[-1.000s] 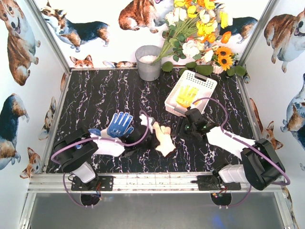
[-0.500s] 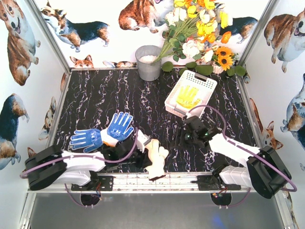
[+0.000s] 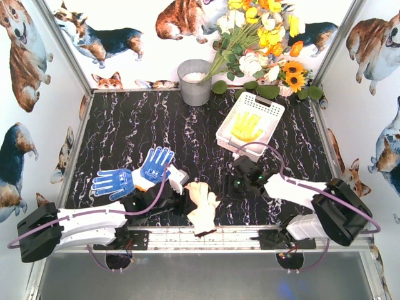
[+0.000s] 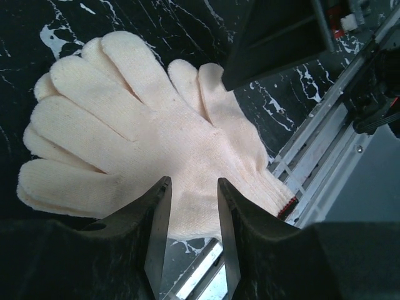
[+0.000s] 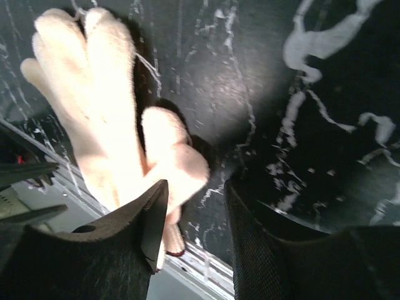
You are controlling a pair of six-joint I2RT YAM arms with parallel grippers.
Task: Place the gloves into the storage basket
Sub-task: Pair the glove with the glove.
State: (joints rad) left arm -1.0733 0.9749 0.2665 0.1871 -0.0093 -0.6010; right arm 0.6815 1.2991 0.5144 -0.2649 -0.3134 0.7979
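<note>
Two cream gloves (image 3: 201, 206) lie stacked at the table's near edge, cuffs over the metal rail; they also show in the left wrist view (image 4: 137, 137) and the right wrist view (image 5: 94, 119). My left gripper (image 3: 180, 203) (image 4: 192, 182) is open just above their palm edge, holding nothing. My right gripper (image 3: 234, 184) (image 5: 195, 187) is open and empty, just right of the gloves' fingertips. Two blue dotted gloves (image 3: 112, 182) (image 3: 156, 164) lie at the near left. A yellow glove (image 3: 247, 127) lies in the white storage basket (image 3: 270, 105) at the back right.
A grey metal bucket (image 3: 195, 81) stands at the back centre. A bunch of flowers (image 3: 262, 44) leans over the basket's far side. The front rail (image 4: 325, 125) runs right beside the cream gloves. Corgi-printed walls close in the table.
My left arm swung back to the near left, carried the cream gloves to the front edge and let them go. My right gripper moved left toward them.
</note>
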